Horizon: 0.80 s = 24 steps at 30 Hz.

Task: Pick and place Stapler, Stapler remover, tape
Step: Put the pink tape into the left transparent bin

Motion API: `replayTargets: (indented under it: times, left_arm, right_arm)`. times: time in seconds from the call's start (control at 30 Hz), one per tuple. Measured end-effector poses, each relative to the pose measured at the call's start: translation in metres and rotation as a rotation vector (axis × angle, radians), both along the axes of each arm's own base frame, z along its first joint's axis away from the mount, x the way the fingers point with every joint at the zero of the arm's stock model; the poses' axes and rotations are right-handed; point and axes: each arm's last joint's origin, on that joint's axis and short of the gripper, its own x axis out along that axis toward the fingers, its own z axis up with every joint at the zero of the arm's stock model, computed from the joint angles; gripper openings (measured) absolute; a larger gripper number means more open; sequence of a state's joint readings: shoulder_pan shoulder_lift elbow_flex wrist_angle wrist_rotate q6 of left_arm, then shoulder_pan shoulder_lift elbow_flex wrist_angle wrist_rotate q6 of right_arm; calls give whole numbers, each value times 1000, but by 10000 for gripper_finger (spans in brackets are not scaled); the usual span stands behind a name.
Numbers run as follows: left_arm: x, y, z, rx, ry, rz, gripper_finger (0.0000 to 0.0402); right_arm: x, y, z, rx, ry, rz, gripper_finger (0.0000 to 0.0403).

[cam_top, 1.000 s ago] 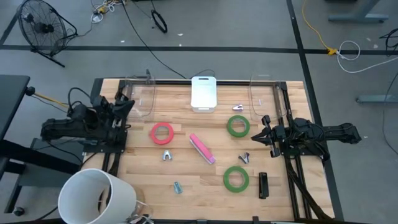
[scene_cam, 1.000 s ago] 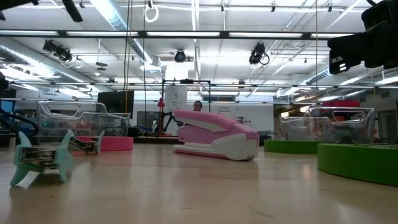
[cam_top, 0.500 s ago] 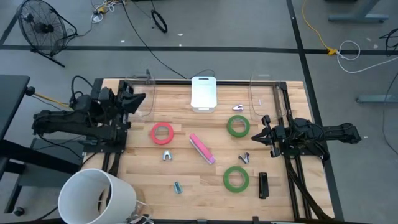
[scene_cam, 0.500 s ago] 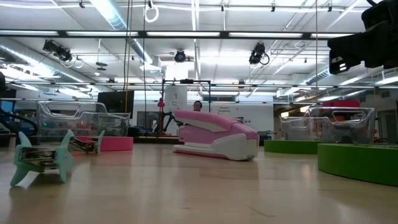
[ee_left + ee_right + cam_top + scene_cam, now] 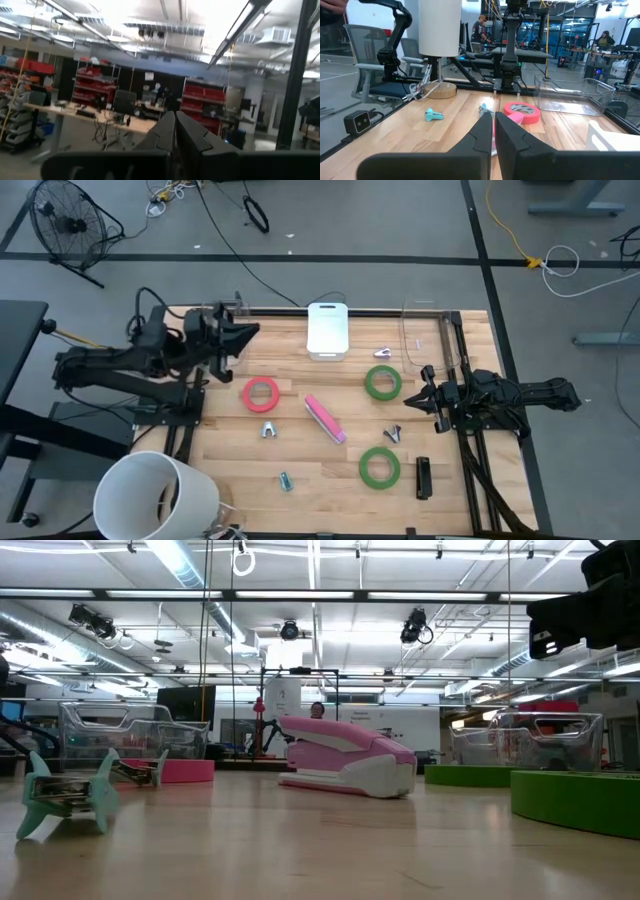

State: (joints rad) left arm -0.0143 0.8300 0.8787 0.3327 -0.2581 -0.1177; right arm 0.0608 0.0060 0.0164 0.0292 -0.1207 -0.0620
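Observation:
A pink stapler (image 5: 324,419) lies flat mid-table, also seen in the low view (image 5: 350,758). A red-pink tape ring (image 5: 260,393) lies to its left; green tape rings lie at the right (image 5: 382,382) and near right (image 5: 380,467). A silver stapler remover (image 5: 268,430) and a teal one (image 5: 286,479) rest near the front. My left gripper (image 5: 245,335) is shut and raised over the table's far left, holding nothing. My right gripper (image 5: 408,402) is shut, level at the right edge, pointing at the red-pink tape (image 5: 522,111).
A white box (image 5: 327,330) stands at the far middle between two clear bins (image 5: 225,330) (image 5: 425,330). A black stapler (image 5: 423,478) and another remover (image 5: 392,434) lie near the right arm. A white bucket-like cylinder (image 5: 155,495) stands off the near left corner.
My left gripper has risen and reached out from the table's left edge toward the right, tipping its fingers upward, and has stayed shut. My right arm and all objects have kept still.

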Motion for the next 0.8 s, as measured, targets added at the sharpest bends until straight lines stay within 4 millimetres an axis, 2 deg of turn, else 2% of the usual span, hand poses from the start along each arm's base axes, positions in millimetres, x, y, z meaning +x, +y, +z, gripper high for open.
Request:
replayTargets:
  times: [0.3, 0.63, 0.8]
  left_arm:
    - [24, 0, 1, 1, 176, 5, 19]
    - [38, -2, -10, 18, 258, -64, 19]
    - [43, -3, -24, 11, 384, -73, 19]
  right_arm:
    - [0, 0, 0, 0, 0, 0, 22]
    - [0, 0, 0, 0, 0, 0, 22]
    - [0, 0, 0, 0, 0, 0, 22]
